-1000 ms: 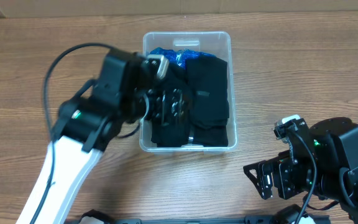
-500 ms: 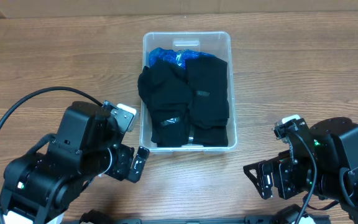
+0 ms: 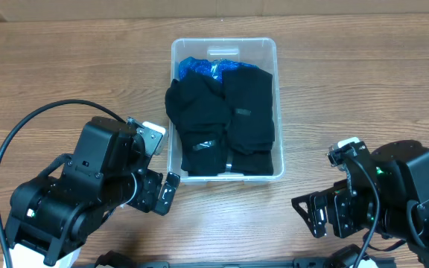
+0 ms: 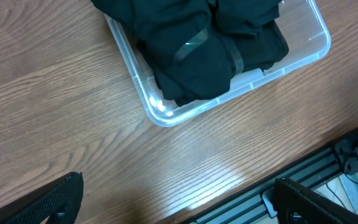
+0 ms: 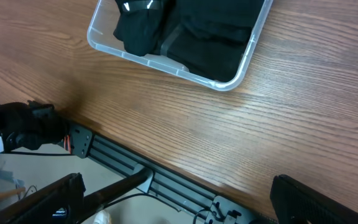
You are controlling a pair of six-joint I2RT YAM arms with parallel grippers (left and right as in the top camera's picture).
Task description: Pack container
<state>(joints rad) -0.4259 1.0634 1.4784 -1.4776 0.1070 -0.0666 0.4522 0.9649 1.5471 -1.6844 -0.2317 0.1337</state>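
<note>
1. Table: plain wood top. I can't spot anything on it waiting to go in.
2. Container: sits mid-table toward the far edge, upright, no lid in view.
3. Black clothes: folded bundles fill the container about to the rim.
4. Left gripper: jaws spread wide and empty, hanging over bare table just off the container's near left corner.
5. Right gripper: also wide and empty, well off to the near right.
6. Blue bit: crinkly thing at the far end, half under the clothes. My read is that packing is basically done. The next move, if any, would be pulling both grippers back toward the near edge.
</note>
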